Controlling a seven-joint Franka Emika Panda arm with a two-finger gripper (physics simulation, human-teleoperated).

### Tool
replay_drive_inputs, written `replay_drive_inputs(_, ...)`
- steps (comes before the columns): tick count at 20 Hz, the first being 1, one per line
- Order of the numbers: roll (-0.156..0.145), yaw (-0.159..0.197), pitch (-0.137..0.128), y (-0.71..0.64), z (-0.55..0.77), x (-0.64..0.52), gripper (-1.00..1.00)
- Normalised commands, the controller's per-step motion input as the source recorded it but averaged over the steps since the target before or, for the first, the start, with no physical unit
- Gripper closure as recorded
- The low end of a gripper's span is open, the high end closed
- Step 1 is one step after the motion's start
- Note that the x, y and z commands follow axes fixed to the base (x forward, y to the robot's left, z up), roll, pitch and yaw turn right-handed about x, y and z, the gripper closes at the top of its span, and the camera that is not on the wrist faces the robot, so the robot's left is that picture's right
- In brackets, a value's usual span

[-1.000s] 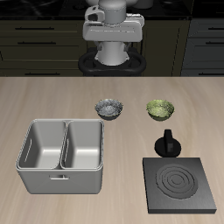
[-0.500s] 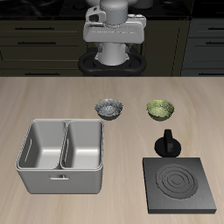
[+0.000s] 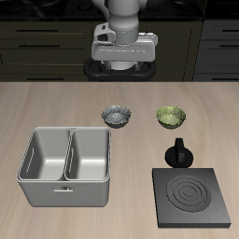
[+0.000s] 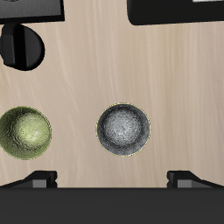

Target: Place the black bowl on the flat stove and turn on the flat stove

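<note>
The pincer, jaws spread wide and empty, has dipped toward the black bowl. The approach is beginning; the flat stove waits at the table's front edge.

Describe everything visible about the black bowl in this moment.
The black bowl is small and round, dark outside, with a pale grey speckled inside and a thin bright rim. It stands upright and empty on the wooden table, beside the olive-green bowl and apart from it, farther back than the double-basin caddy and the flat stove. Nothing touches it. The end effector hangs above it; its fingertips barely show.
</note>
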Motion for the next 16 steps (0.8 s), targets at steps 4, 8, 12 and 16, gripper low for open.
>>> replay_drive_inputs(4,0.015,0.037,0.030,0.16,-0.29,0.14,-1.00)
replay_drive_inputs(8,-0.001,0.029,0.039,0.07,-0.30,0.13,-1.00)
replay_drive_inputs(12,-0.018,0.012,0.033,-0.05,-0.34,0.10,-1.00)
replay_drive_inputs(16,-0.017,0.012,0.049,-0.04,-0.34,0.12,-1.00)
